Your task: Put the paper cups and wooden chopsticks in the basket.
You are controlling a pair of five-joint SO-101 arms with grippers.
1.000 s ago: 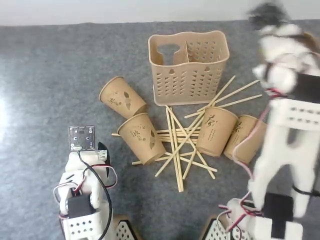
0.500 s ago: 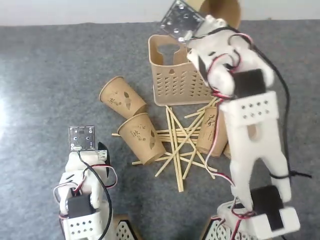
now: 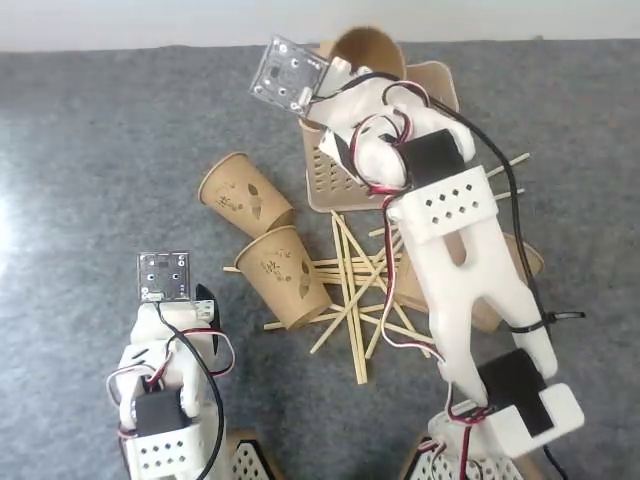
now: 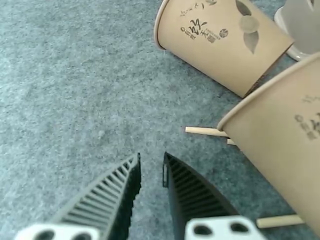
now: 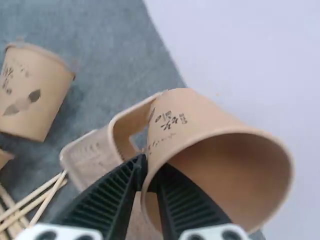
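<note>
Brown paper cup (image 3: pixel 366 48) is now over the basket (image 3: pixel 330 182), pinched at its rim by the right claw (image 5: pixel 146 167), which has just come over from the side; release should come next. Left claw (image 4: pixel 151 167) rests only slightly open, empty; chopsticks (image 3: pixel 350 290) lie on the table (image 3: pixel 100 120).

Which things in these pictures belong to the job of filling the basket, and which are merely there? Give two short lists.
Job:
basket
held cup, in the right pincer
wooden chopsticks
side-lying cup beside them
second side-lying cup nearer the basket

Merely there:
grey carpet
white surface beyond it
</note>
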